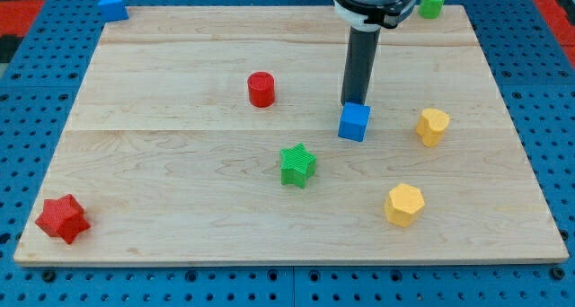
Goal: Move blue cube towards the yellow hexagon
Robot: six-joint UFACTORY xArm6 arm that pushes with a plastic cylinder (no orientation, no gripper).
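Note:
The blue cube (pixel 354 122) sits right of the board's middle. My tip (pixel 352 104) is right behind it, at its top edge in the view, touching or nearly touching it. The yellow hexagon (pixel 404 205) lies below and to the right of the cube, near the view's bottom right. The rod rises straight up to the arm's dark body at the view's top.
A second yellow block (pixel 432 127) stands just right of the cube. A green star (pixel 297 165) lies below left of it. A red cylinder (pixel 260 89), a red star (pixel 62 219), a blue block (pixel 112 6) and a green block (pixel 433 2) are further off on the wooden board (pixel 180 208).

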